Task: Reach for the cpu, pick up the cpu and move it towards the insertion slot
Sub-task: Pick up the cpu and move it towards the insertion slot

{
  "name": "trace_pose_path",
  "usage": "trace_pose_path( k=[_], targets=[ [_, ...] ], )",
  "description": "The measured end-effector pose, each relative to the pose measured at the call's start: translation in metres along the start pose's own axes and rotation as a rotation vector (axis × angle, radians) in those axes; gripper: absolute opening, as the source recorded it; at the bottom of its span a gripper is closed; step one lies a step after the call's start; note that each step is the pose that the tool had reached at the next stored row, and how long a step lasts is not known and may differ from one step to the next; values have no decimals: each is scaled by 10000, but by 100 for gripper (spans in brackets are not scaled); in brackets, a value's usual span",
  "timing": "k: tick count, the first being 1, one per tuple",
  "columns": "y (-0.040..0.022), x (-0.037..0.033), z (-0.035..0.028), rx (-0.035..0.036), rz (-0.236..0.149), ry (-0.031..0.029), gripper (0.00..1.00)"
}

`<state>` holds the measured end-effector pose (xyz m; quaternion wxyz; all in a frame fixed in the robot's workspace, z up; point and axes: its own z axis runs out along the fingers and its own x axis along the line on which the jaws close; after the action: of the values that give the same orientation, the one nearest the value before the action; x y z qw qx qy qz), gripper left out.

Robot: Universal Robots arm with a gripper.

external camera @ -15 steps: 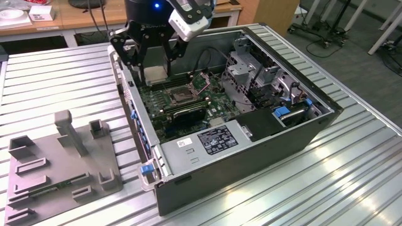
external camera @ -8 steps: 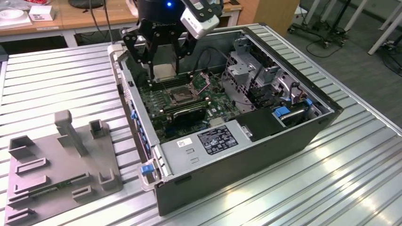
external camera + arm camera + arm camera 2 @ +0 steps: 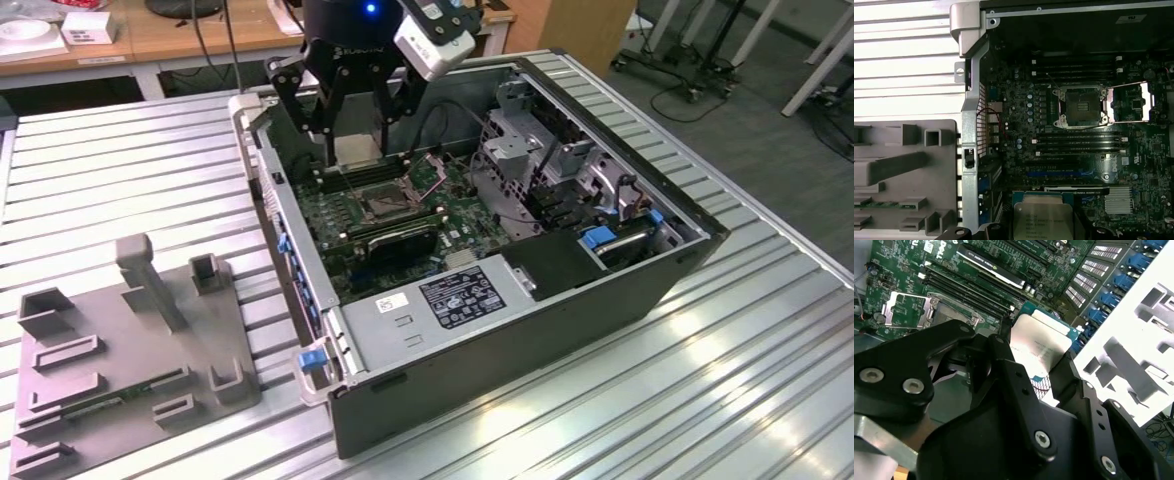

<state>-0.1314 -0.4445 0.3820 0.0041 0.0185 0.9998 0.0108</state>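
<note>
Over the open computer case (image 3: 534, 300) the arm is hanging pretty much straight down, wrist pointing at the motherboard, with the gripper (image 3: 355, 150) dipping just inside the case's far wall in the exterior view. It's carrying the cpu (image 3: 354, 152): the two black fingers (image 3: 318, 105) are running down either side of the chip and the jaws are pinching it by its edges, so the silvery top is sitting between them with the tan-green rim peeking out. In the second wrist view you're looking past the black linkage and the cpu (image 3: 1040, 342) is sitting at the fingertip end, tilted a bit relative to the board behind it. In the first wrist view the cpu (image 3: 1043, 220) is showing at about 6 o'clock in the frame, while the insertion slot (image 3: 1081, 106) is sitting higher up, roughly 1 o'clock from the chip, with its metal load plate (image 3: 1131, 102) flipped open beside it. So chip and socket are still well apart, nothing touching. In the exterior view the insertion slot (image 3: 379, 203) is lying just below the gripper, around 5 o'clock from it. A gray plastic tray (image 3: 120, 350) is resting on the slatted table (image 3: 694, 400) at the exterior view's left of the case.
</note>
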Motion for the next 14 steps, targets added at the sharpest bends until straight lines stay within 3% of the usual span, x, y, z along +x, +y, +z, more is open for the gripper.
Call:
trace_pose_path(
  k=[11,14],
  targets=[
    [2,-11,6,-3,-1,-2,55],
    [29,-56,17,0,-1,0,55]
  ],
)
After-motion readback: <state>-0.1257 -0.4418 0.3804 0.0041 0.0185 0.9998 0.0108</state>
